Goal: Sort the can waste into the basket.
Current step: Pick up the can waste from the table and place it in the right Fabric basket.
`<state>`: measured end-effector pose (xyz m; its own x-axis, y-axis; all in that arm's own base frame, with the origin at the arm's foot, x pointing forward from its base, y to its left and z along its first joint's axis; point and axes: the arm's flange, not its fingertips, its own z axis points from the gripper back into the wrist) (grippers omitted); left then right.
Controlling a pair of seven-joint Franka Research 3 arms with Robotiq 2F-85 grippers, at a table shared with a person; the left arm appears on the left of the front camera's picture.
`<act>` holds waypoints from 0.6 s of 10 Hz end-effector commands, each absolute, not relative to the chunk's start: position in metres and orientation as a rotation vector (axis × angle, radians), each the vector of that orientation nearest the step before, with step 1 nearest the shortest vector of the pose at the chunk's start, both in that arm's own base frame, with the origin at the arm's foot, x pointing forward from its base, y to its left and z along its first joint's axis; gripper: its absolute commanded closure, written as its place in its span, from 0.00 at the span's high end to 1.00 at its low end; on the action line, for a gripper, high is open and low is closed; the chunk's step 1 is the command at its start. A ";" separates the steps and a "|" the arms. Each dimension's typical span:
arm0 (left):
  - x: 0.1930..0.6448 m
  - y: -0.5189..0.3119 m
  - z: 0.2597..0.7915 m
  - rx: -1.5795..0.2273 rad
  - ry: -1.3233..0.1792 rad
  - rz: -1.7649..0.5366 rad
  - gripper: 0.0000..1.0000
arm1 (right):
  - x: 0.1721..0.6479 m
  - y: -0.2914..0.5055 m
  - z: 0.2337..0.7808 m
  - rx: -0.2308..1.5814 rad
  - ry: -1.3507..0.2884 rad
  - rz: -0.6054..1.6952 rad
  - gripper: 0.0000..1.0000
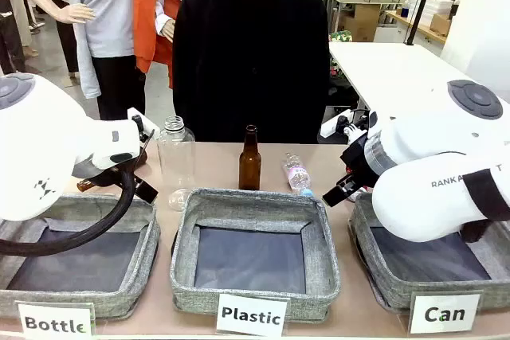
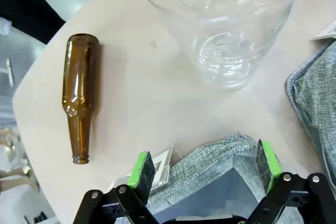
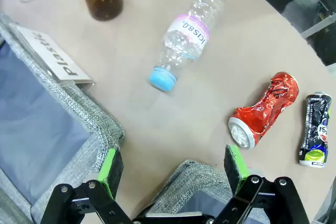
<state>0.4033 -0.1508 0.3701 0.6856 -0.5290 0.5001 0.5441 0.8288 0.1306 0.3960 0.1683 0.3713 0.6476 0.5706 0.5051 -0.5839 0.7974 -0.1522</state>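
lying flat on the tan bench (image 3: 157, 103): crushed red can (image 3: 264, 109) and, just beside it but apart, dark blue can (image 3: 315, 129), both near the bench's rounded far edge. closer to the robot, at the right end of a row of three: grey woven basket (image 1: 374, 272) with a white "can" label (image 1: 444, 313) in front. next along, like baskets tagged "plastic" (image 1: 255, 201) and "bottle" (image 1: 80, 206).

also on the bench: small clear plastic bottle (image 3: 184, 38) with a blue cap, lying on its side between the cans and the plastic basket; brown bottle (image 1: 249, 161) standing upright; large clear jar (image 1: 176, 161); second brown bottle (image 2: 80, 95) lying flat by the bench's corner. behind the bench, a person in black (image 1: 251, 45); farther off, a white table (image 1: 390, 61) and shelves with boxes.

right arm (image 1: 438, 181) bent low over the can basket, wrist reaching toward its far left corner. right jaws spread wide, green pads (image 3: 111, 165) either side of the grey rim, holding nothing, short of the red can. left arm (image 1: 40, 149) curving in over the bottle basket. left jaws likewise wide apart, pads (image 2: 140, 167) above a basket corner, holding nothing.
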 end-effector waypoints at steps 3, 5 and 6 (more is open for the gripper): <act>0.403 -0.151 0.370 -0.029 -0.551 -0.601 1.00 | 0.396 0.168 0.371 0.025 -0.566 0.657 1.00; 0.403 -0.151 0.370 -0.029 -0.551 -0.601 1.00 | 0.396 0.168 0.371 0.025 -0.566 0.657 1.00; 0.403 -0.151 0.370 -0.029 -0.551 -0.601 1.00 | 0.396 0.168 0.371 0.025 -0.566 0.657 1.00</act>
